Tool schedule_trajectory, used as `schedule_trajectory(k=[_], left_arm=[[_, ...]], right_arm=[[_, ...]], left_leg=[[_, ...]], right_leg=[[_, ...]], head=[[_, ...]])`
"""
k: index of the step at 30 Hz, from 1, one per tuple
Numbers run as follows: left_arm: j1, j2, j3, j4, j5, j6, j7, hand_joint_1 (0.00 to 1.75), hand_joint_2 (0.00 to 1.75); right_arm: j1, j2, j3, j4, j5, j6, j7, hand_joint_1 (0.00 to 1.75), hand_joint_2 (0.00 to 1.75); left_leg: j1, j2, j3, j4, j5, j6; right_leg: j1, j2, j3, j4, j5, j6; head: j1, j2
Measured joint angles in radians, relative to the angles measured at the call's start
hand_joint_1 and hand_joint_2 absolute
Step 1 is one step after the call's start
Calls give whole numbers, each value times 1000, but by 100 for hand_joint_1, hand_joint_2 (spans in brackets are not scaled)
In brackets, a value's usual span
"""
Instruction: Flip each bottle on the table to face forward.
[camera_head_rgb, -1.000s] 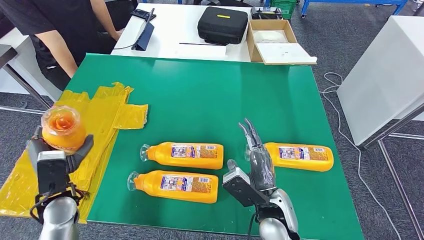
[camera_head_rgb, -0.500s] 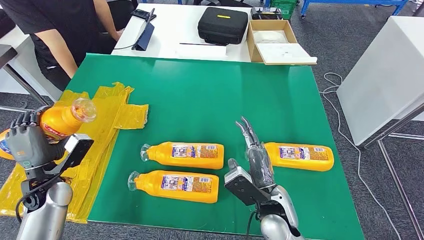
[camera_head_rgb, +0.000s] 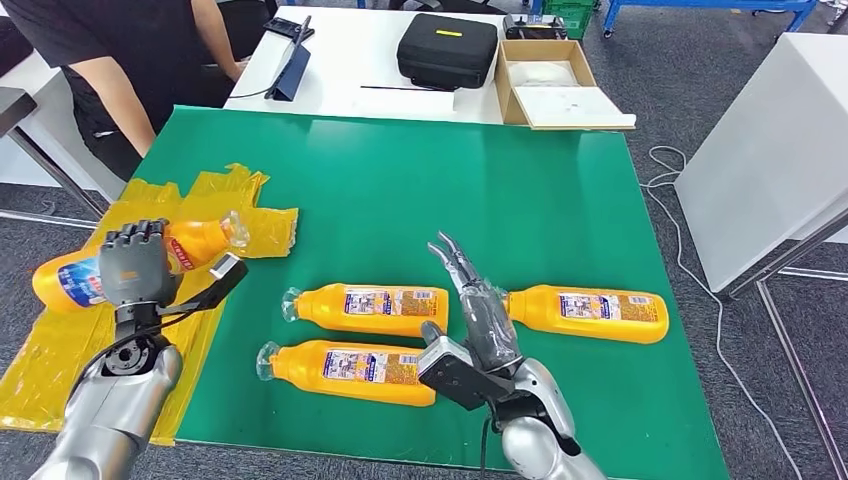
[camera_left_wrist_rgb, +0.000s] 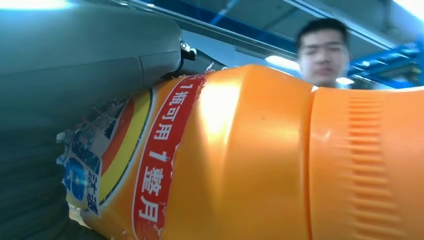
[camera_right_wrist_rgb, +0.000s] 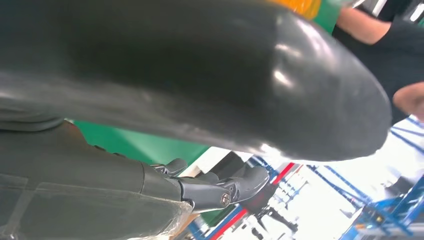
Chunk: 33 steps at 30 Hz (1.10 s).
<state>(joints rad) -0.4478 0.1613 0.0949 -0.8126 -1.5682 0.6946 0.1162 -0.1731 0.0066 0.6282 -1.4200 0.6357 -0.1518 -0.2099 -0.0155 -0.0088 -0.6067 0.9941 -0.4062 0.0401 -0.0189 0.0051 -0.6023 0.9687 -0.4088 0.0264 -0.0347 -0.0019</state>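
My left hand grips an orange bottle and holds it on its side above the yellow plastic bag, clear cap toward the table's middle. The left wrist view shows that bottle close up, with its red and blue label. Three more orange bottles lie on the green table: one in the middle, one nearer the front edge, and one to the right. My right hand hovers open between the middle and right bottles, its fingers stretched forward. Its thick thumb looms in the right wrist view.
A person stands at the far left corner of the table. Behind it, a white table carries a black case, a cardboard box and a dark device. A white cabinet stands to the right.
My left hand has turned the bottle from upright, cap facing me, to lying sideways, and lowered it. My right hand has drifted a little left and forward, still partly covering the right bottle's cap.
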Motion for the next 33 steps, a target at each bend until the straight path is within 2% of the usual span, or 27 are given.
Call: schedule_trajectory(k=[4, 7, 11, 12, 16, 23, 27, 33], left_arm=[[-62, -2, -105, 109, -4, 1, 55, 162, 175], [-103, -14, -176, 175, -4, 1, 78, 151, 175], [-129, -45, -217, 219, -4, 2, 68, 54, 175], [-134, -53, -221, 226, -4, 2, 66, 49, 175], [-144, -74, -229, 246, -4, 2, 66, 0, 175], [-154, -90, -231, 286, -2, 3, 82, 0, 175], [-156, -94, -229, 298, -2, 3, 83, 0, 0], [-157, -95, -186, 319, 19, 3, 67, 0, 0]], right_arm=[[-18, 0, 23, 16, -1, 5, -3, 0, 0], [-20, 1, 38, 19, 5, 7, -3, 0, 0], [-20, 1, 52, 19, 19, 15, 4, 0, 0], [-20, 1, 54, 19, 23, 18, 6, 0, 0], [-20, 2, 60, 19, 28, 25, 9, 0, 0], [-28, 12, 70, 29, 43, 44, 11, 0, 0], [-31, 18, 72, 34, 48, 48, 12, 0, 0], [-36, 27, 75, 42, 70, 64, 15, 0, 0]], left_leg=[[0, 0, 0, 0, 0, 0], [0, 0, 0, 0, 0, 0], [-1, 1, -1, 0, 0, 0], [-1, 1, -1, 0, 0, 0], [0, 1, -1, 0, 0, 0], [0, 2, -1, 0, 0, 0], [0, 2, -1, 0, 0, 0], [0, 2, -1, 0, 0, 0]], right_leg=[[0, 0, 0, 0, 0, 0], [0, 0, 0, 0, 0, 0], [0, 0, 0, 0, 0, 0], [0, 0, 0, 0, 0, 0], [0, 0, 0, 0, 0, 0], [0, 0, 0, 0, 0, 0], [0, 0, 0, 0, 0, 0], [0, 0, 0, 0, 0, 0]], head=[[0, 0], [0, 0], [0, 0], [0, 0], [0, 0], [0, 0], [0, 0], [0, 0]])
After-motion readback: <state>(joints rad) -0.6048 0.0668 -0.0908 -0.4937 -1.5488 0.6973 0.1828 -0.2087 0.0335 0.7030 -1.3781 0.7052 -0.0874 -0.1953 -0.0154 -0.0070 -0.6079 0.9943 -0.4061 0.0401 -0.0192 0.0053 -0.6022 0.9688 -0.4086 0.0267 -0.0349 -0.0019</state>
